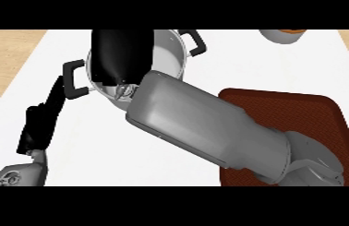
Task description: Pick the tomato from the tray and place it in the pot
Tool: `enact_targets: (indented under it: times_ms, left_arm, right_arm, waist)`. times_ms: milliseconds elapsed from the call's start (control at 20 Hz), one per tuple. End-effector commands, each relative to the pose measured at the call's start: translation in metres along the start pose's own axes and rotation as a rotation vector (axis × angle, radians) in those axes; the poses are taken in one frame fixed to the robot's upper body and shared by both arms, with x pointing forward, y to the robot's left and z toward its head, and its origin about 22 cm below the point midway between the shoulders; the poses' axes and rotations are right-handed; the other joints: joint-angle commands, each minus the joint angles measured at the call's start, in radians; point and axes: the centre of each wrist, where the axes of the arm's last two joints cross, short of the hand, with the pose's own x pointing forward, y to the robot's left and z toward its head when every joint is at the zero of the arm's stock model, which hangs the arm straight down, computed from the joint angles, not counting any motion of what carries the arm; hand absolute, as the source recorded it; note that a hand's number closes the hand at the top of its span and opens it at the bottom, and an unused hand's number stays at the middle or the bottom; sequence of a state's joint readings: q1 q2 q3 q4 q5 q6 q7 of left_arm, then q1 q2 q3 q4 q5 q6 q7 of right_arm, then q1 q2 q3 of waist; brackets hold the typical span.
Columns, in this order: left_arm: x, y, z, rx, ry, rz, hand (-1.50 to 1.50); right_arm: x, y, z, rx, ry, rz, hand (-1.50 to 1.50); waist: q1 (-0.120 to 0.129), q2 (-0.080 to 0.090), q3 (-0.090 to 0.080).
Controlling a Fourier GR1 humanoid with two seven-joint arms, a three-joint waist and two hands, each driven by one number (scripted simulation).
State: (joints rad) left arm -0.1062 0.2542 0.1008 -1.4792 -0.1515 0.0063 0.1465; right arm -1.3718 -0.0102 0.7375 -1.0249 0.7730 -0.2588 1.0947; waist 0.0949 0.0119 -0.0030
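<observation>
Nearest you, at the left edge, the left hand [39, 123] rests on the white counter [238, 68], its fingers straight and relaxed. At right lies the brown tray [300, 114], partly covered by the right forearm. Beyond it, the right hand [119, 54] hangs over the steel pot [171, 52]; you see only its back, so its grasp cannot be told. The tomato is hidden from you. Farthest off stands a bowl [281, 36].

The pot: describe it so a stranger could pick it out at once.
On the white counter, look toward the far edge, left of the reddish-brown tray. The pot sits there under the right hand. It is the only silver vessel with two black loop handles.
</observation>
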Motion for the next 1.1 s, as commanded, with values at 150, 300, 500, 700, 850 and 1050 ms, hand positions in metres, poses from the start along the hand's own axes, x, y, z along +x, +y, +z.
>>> enact_targets:
  times_ms: [150, 300, 500, 700, 850, 1050]
  left_arm:
    - [-0.006, -0.004, 0.006, -0.009, -0.007, 0.007, 0.0]
    - [0.004, -0.002, 0.007, 0.001, 0.01, 0.009, 0.0]
    - [-0.013, 0.018, 0.01, -0.011, -0.015, -0.004, 0.0]
    - [-0.003, -0.004, 0.004, -0.024, -0.029, 0.001, 0.0]
    - [0.006, -0.006, -0.001, -0.021, -0.037, 0.009, 0.0]
    - [0.011, -0.011, -0.001, -0.033, -0.046, 0.001, 0.0]
  right_arm:
    - [-0.018, 0.013, -0.045, -0.029, 0.137, -0.059, 1.5]
    - [-0.047, 0.039, -0.049, -0.002, 0.133, -0.071, 1.5]
    - [-0.061, 0.044, -0.067, 0.003, 0.16, 0.004, 1.5]
    - [-0.077, 0.057, -0.07, 0.051, 0.136, 0.095, 1.5]
    - [-0.094, 0.063, -0.072, 0.065, 0.21, -0.059, 1.5]
    - [-0.107, 0.067, -0.076, 0.099, 0.267, -0.154, -1.5]
  waist:
    - [-0.006, 0.01, 0.0]
    - [-0.011, 0.009, 0.002]
    - [0.004, 0.017, 0.0]
    - [0.013, 0.021, 0.0]
    - [0.024, 0.032, 0.001]
    - [0.042, 0.04, 0.002]
